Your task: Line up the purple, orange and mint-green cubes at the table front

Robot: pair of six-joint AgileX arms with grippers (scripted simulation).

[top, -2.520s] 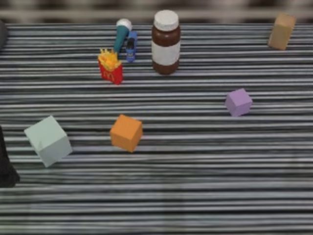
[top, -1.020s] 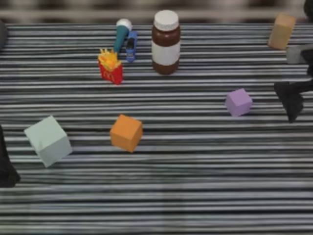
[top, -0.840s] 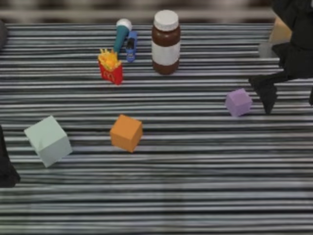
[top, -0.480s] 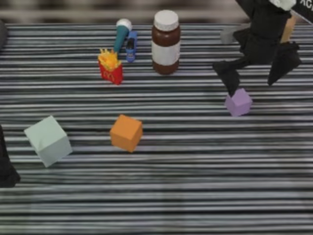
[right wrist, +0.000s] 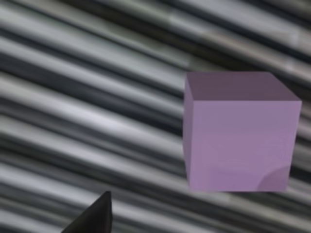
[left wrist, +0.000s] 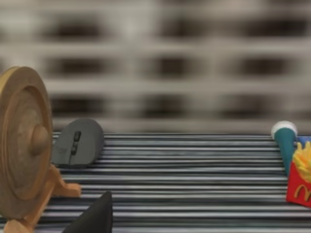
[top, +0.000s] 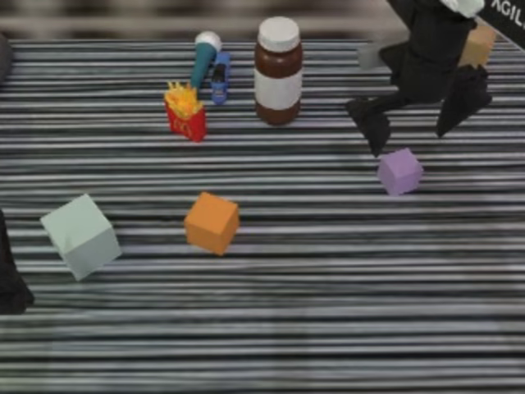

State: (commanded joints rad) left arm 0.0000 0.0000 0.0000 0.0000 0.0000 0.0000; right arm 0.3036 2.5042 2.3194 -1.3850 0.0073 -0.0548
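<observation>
Purple cube targeted: right gripper hovers just behind it, fingers apart. Next: descend, straddle, clamp. Left gripper parked counter-left, fingers unreadable.

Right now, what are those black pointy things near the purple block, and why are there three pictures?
The black pointy things are the fingers of a robot's right gripper, a hand with two fingers. It is spread open above the striped table, just behind the purple cube, and holds nothing. The robot's left gripper waits at the table's left edge.

One picture looks down from above the table. The other two come from small cameras on the robot's wrists. The right wrist camera sees the purple cube up close.

Also on the table are an orange cube, a mint-green cube, a brown jar, a toy box of fries and a tan block.
</observation>
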